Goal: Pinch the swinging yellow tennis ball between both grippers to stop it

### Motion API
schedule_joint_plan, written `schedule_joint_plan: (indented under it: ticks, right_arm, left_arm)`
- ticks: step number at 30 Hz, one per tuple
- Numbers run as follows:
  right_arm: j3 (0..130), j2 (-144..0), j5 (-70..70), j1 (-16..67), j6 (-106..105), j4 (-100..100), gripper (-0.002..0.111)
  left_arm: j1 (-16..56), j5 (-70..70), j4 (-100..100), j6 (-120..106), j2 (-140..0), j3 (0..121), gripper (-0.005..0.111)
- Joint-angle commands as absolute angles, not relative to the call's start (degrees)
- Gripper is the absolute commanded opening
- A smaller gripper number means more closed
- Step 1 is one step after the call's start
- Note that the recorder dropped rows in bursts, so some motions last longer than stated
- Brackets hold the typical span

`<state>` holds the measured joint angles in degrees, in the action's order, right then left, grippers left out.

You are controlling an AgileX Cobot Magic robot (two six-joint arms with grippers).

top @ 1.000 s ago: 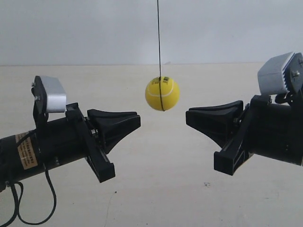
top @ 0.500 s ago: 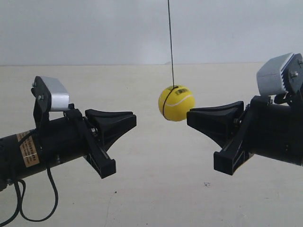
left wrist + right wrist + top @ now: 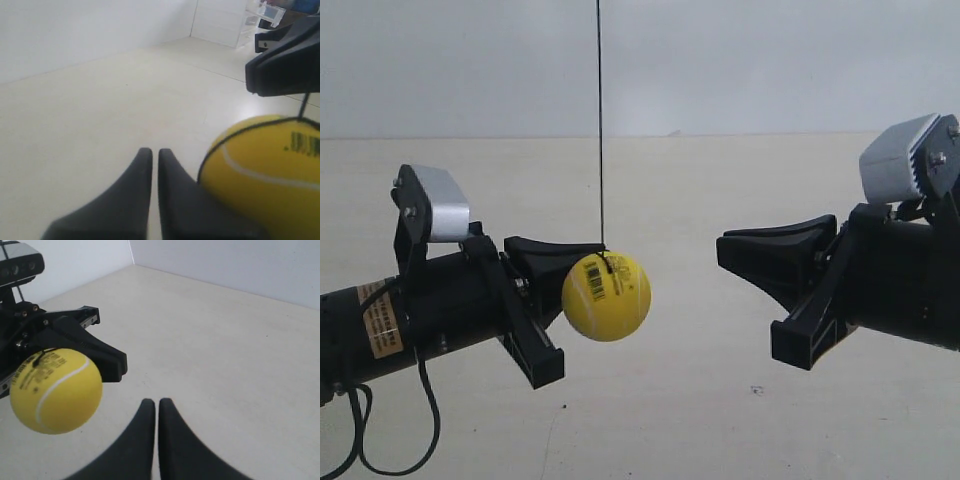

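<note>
Evidently unpinched: the bright yellow tennis ball (image 3: 606, 296) hangs just beside my black left gripper (image 3: 154, 152), well apart from my right gripper (image 3: 156, 402); both have jaws together.

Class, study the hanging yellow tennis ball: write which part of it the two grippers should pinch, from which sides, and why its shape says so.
Pinch the yellow tennis ball at its widest middle band, left gripper and right gripper closing in level from opposite sides. It is round, so off-centre contact would probably slip; the string occupies the top.
</note>
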<state>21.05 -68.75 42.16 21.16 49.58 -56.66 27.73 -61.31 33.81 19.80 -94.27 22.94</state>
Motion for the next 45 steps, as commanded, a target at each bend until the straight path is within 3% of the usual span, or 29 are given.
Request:
schedule_joint_plan:
  ticks: [1, 33, 45]
  right_arm:
    - [21.4, -68.7, 42.2, 21.3, 49.2, -56.3, 0.0]
    - [21.4, -68.7, 43.2, 21.3, 49.4, -56.8, 0.0]
    - [21.4, -68.7, 43.0, 21.3, 49.4, -56.8, 0.0]
  left_arm:
    - [28.1, -62.0, 34.8, 20.3, -94.3, 23.1, 0.005]
    - [28.1, -66.0, 37.8, 22.2, -94.3, 24.0, 0.005]
    - [28.1, -60.4, 36.1, 21.8, -94.3, 24.0, 0.005]
